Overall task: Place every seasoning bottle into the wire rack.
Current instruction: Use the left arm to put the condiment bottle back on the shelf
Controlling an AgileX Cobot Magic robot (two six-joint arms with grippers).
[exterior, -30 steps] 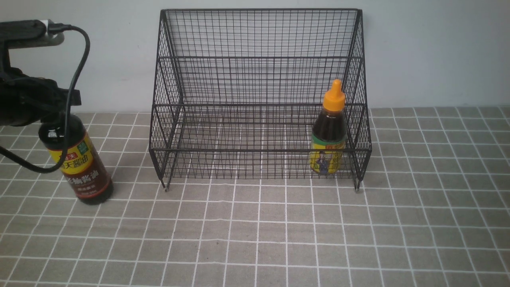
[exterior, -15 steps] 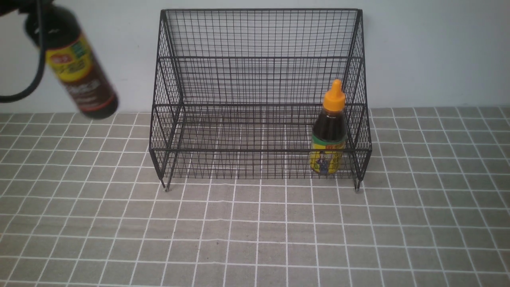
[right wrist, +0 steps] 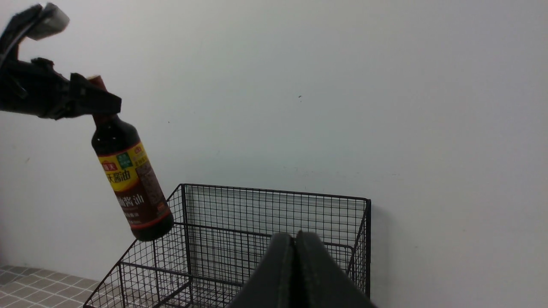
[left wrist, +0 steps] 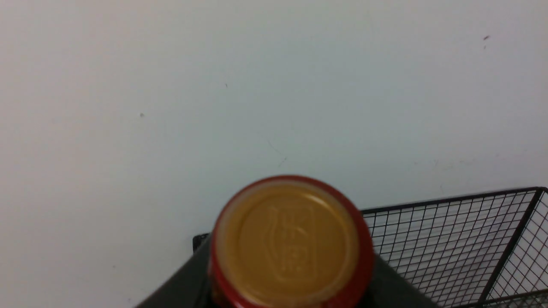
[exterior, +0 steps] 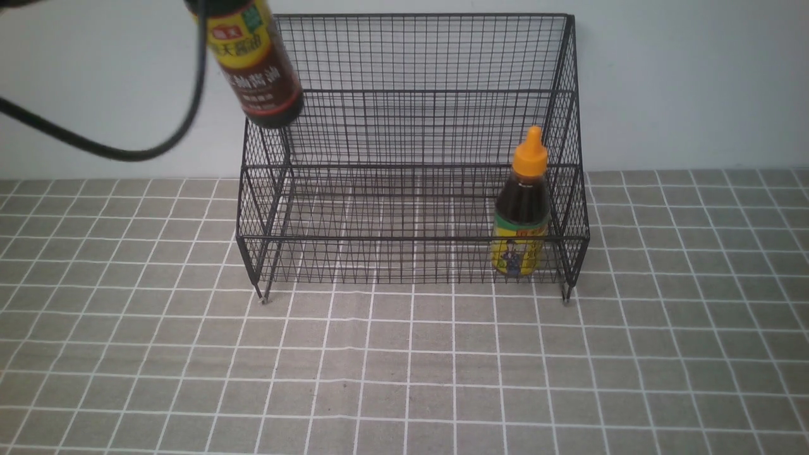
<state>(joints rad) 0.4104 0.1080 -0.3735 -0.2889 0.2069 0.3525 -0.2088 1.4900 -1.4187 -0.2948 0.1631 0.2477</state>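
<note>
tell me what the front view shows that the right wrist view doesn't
Only the front view: the short bottle standing upright in the lower tier at the right end of the wire rack, plus the rack's feet. Only the right wrist view: the left gripper clamped on the neck of the tall bottle, and the right gripper shut and empty. Both: the tall bottle hanging tilted in the air by the rack's upper left corner, not yet inside.

The rack (exterior: 411, 126) is thin black metal wire, matt. The tall bottle (exterior: 268, 88) is glossy, its label (exterior: 243, 44) shiny. The short bottle (exterior: 521, 208) has a smooth orange plastic cap (exterior: 529, 157). The table cover (exterior: 404, 379) looks like matt cloth.
</note>
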